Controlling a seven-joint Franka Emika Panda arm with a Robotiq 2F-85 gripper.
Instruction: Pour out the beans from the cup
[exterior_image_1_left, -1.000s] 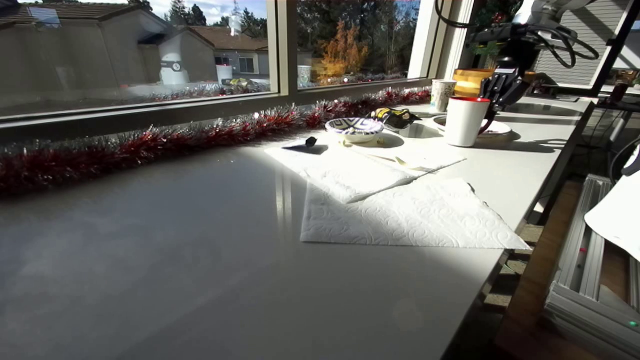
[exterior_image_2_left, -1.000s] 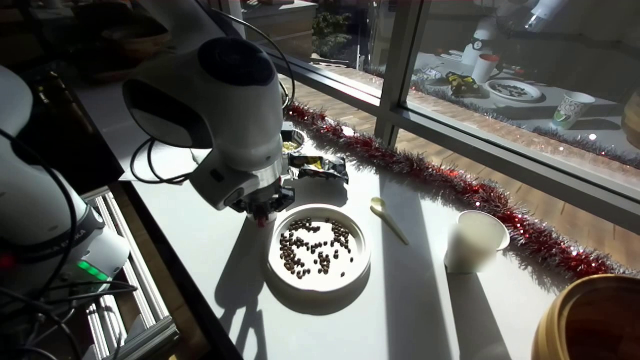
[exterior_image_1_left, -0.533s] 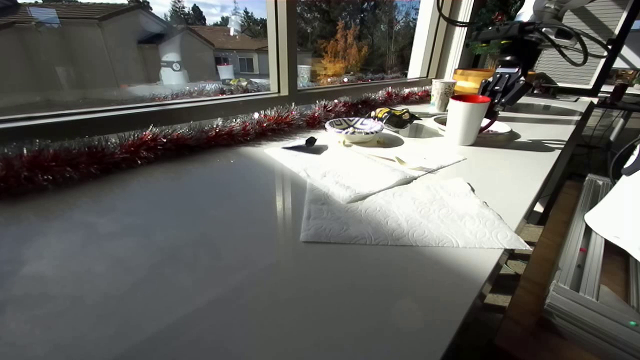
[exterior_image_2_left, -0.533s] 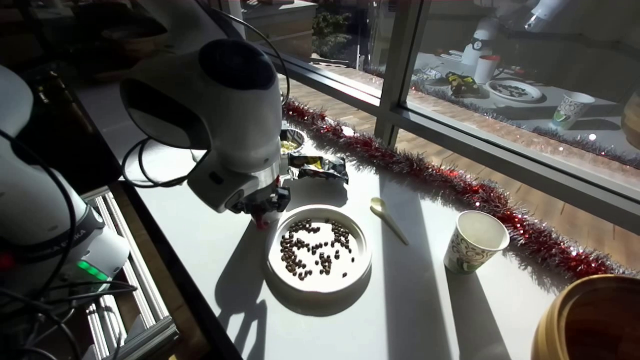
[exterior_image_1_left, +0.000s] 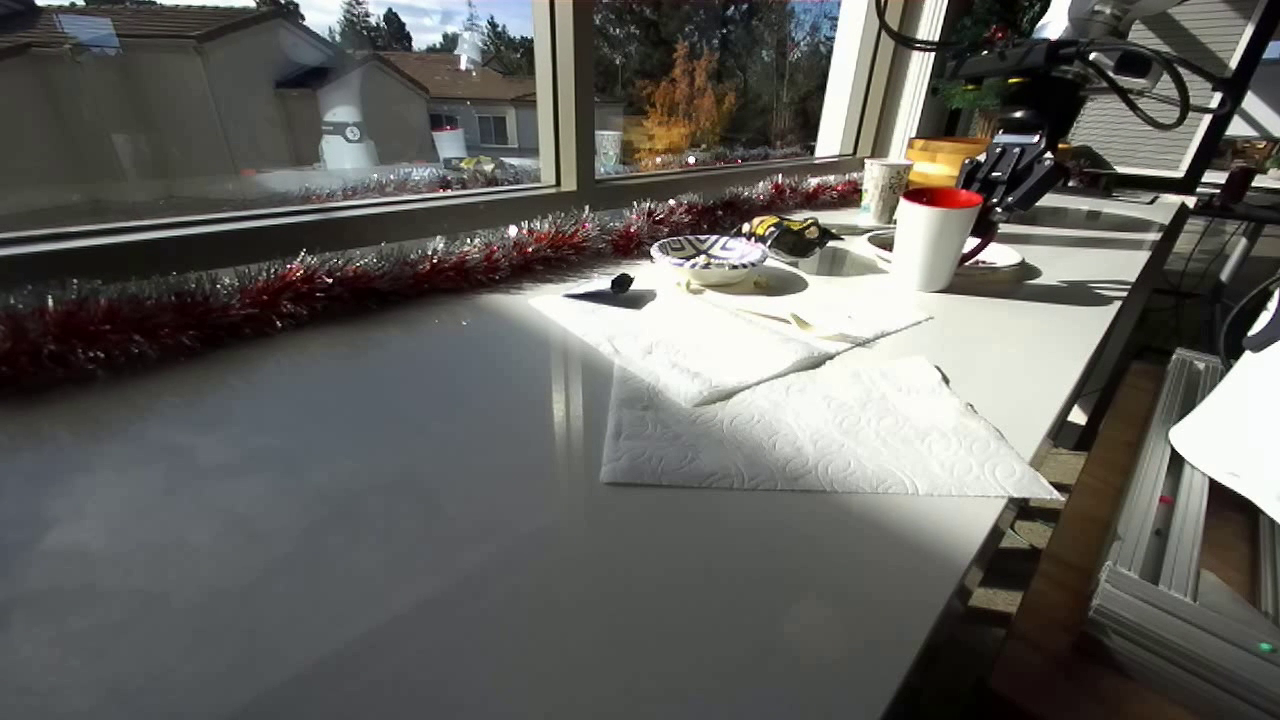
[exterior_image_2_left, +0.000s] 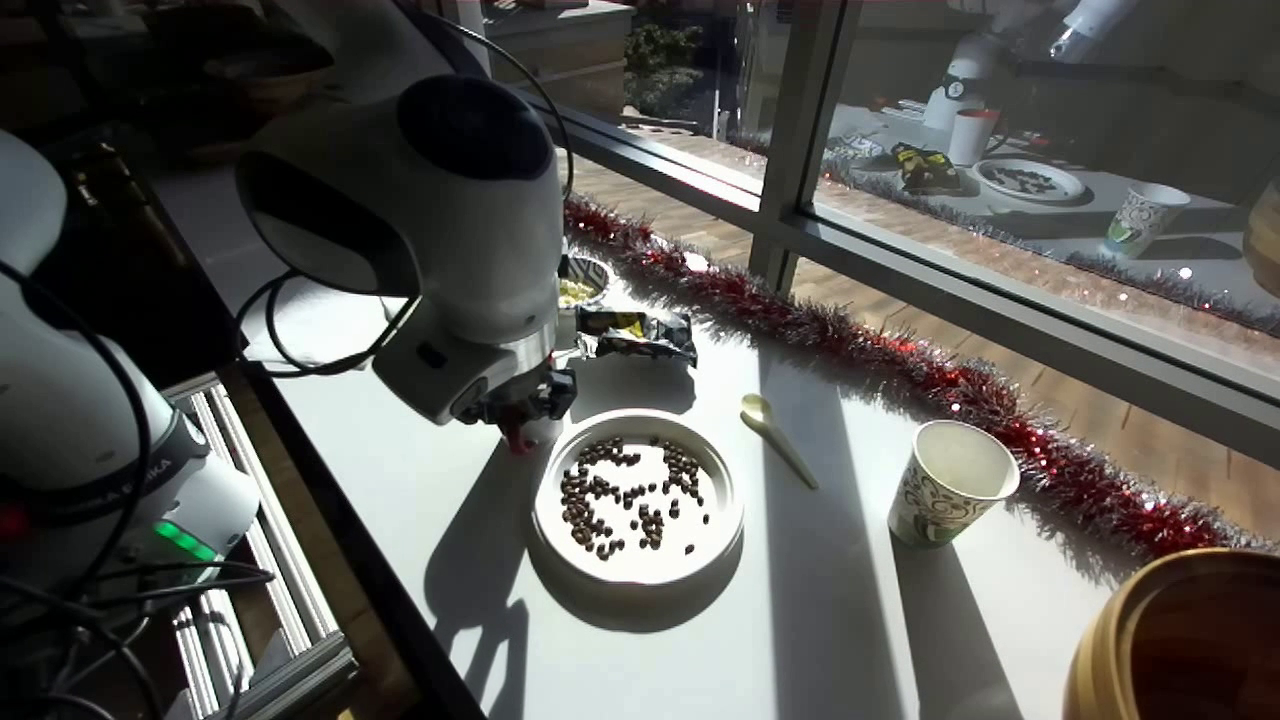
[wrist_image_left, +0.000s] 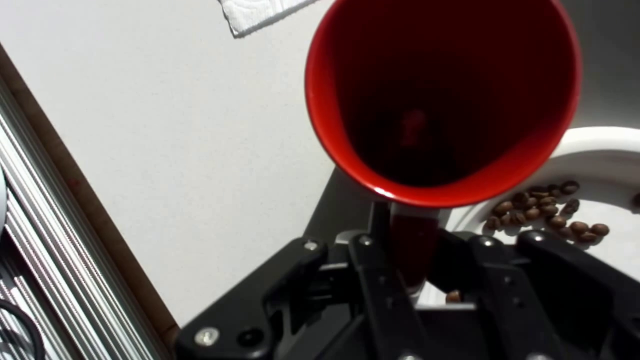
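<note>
The cup (exterior_image_1_left: 928, 245), white outside with a red inside, stands nearly upright at the near side of the plate. I cannot tell whether its base touches the table. In the wrist view the cup (wrist_image_left: 440, 192) has a dark inside and no beans show in it. My gripper (wrist_image_left: 412, 240) is shut on its red handle. In an exterior view my gripper (exterior_image_2_left: 520, 405) hides most of the cup, and the red handle (exterior_image_2_left: 517, 438) shows below it. Brown beans (exterior_image_2_left: 650, 525) lie spread on the white plate (exterior_image_2_left: 640, 572) beside the cup; some beans also show in the wrist view (wrist_image_left: 532, 213).
A spoon (exterior_image_2_left: 778, 440), a patterned paper cup (exterior_image_2_left: 940, 505) and a yellow-brown bowl (exterior_image_2_left: 1095, 640) stand beyond the plate. A black snack bag (exterior_image_2_left: 640, 335) and a small patterned bowl (exterior_image_1_left: 710, 255) lie on the other side. Paper towels (exterior_image_1_left: 800, 430) and window tinsel (exterior_image_2_left: 860, 340) are around.
The cup and gripper have shifted slightly, and the cup has tipped a little, so more of its red inside shows. The beans on the plate look almost the same.
</note>
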